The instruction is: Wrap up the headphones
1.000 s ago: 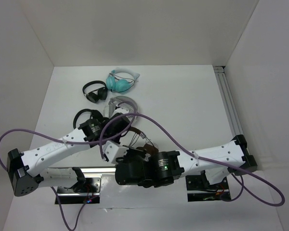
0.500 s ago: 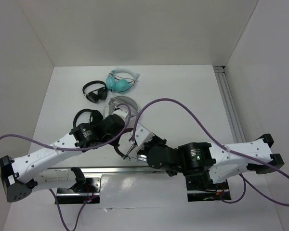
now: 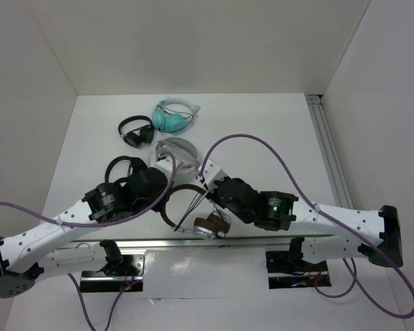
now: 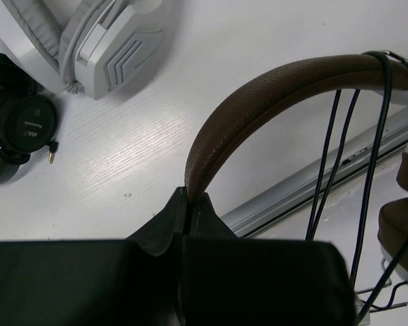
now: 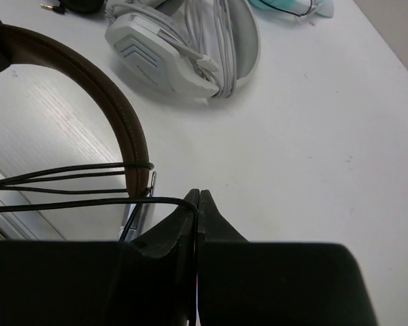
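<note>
Left claw (image 4: 189, 195) clamped on headphones (image 4: 272, 78)

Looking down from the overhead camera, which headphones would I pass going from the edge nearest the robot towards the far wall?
brown headphones → white-and-grey headphones → teal headphones. The small black pair and the larger black pair lie level with others, so they are left out.
</note>
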Motion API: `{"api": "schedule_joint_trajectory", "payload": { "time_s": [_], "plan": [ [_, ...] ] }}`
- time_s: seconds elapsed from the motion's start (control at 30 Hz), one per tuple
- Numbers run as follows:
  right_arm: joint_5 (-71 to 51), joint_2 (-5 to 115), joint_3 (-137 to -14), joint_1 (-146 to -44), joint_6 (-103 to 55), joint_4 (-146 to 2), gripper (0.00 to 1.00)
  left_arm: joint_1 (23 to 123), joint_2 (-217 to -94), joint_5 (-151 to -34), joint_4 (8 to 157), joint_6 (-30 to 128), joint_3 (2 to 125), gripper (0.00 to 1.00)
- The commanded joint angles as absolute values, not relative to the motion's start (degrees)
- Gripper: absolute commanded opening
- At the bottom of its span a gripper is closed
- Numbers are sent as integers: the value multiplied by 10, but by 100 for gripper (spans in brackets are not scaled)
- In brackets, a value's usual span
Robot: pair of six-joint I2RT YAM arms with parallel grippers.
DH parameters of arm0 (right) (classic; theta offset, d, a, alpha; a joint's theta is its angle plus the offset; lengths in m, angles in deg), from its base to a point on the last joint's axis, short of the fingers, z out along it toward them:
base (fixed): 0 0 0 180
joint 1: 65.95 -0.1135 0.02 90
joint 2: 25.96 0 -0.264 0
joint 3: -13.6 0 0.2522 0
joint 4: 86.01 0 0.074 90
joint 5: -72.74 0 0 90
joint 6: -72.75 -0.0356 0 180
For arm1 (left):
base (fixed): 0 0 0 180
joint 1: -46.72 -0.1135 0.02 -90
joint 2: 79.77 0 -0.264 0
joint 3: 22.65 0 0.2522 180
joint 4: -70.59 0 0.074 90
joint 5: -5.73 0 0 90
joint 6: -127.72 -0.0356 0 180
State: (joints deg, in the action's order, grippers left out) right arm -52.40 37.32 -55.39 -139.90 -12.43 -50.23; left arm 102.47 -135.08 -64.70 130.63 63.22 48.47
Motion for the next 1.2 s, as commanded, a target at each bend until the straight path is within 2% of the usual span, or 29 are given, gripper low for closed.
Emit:
{"api": "schedule_joint_trajectory", "payload": {
  "time_s": [0.0,0.07,0.2,0.33,0.4,0.5,0.57,0.6,0.63,0.9,1.1,1.17],
  "plan": [
    [-472,343,-544,-1350,-100,-577,2,1028,-1325,-681,1302,608,490,0],
    [-453,343,-539,-1335,-100,-584,2,1028,-1320,-694,1302,601,490,0],
    [-413,349,-539,-1298,-95,-596,8,1028,-1314,-711,1297,595,490,0],
    [-390,359,-539,-1283,-95,-596,11,1028,-1299,-711,1292,595,496,0],
    [-384,364,-533,-1278,-100,-601,17,1028,-1293,-711,1284,595,496,0],
    [-377,364,-533,-1278,-100,-601,18,1028,-1280,-705,1263,595,507,0],
    [-359,364,-533,-1273,-100,-601,23,1028,-1265,-705,1239,595,507,0],
    [-353,357,-533,-1273,-100,-601,30,1028,-1260,-705,1231,595,507,0],
    [-348,349,-527,-1273,-106,-601,33,1028,-1255,-705,1225,595,507,0],
    [-353,317,-517,-1268,-106,-601,33,1028,-1298,-659,1235,603,551,0],
    [-367,317,-517,-1268,-111,-601,36,1028,-1309,-604,1241,615,569,0],
    [-372,317,-517,-1268,-111,-601,41,1028,-1309,-597,1241,615,569,0]
  ]
}}
